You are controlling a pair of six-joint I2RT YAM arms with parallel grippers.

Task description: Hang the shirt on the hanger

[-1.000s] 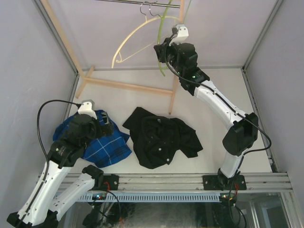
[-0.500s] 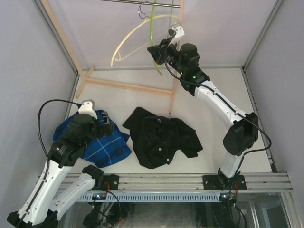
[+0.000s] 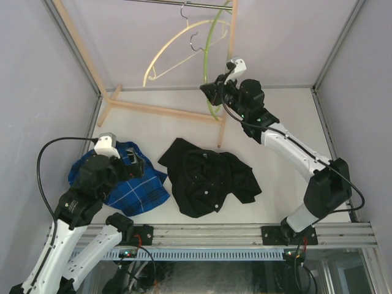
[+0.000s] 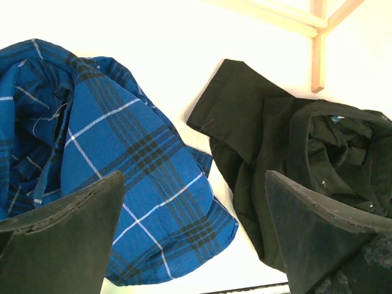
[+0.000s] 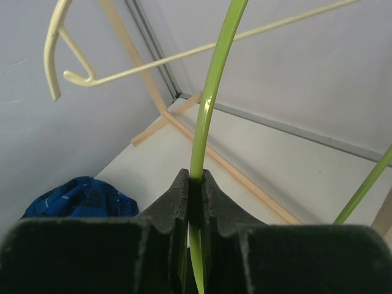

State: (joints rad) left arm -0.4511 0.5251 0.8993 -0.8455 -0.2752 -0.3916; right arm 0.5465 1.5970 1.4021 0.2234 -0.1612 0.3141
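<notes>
The black shirt (image 3: 208, 177) lies crumpled on the table's middle, and shows at the right of the left wrist view (image 4: 288, 141). The lime-green hanger (image 3: 209, 55) is held up at the back, its metal hook (image 3: 195, 41) hanging below the rail. My right gripper (image 3: 212, 92) is shut on the hanger's thin green arm (image 5: 211, 86), pinched between the fingertips of the right gripper (image 5: 195, 179). My left gripper (image 3: 136, 160) is open and empty, above the plaid shirt's edge, left of the black shirt; in its wrist view the left gripper (image 4: 193, 180) has its jaws wide apart.
A blue plaid shirt (image 3: 128, 184) lies at the front left, under my left gripper (image 4: 92, 135). A cream hanger (image 3: 165, 49) hangs from the metal rail (image 3: 177, 3) beside the green one. A wooden rack frame (image 3: 165, 111) stands across the back. Walls close in on both sides.
My right gripper has moved down and a little right with the green hanger, whose hook now hangs below the rail. My left arm has shifted slightly left and nearer.
</notes>
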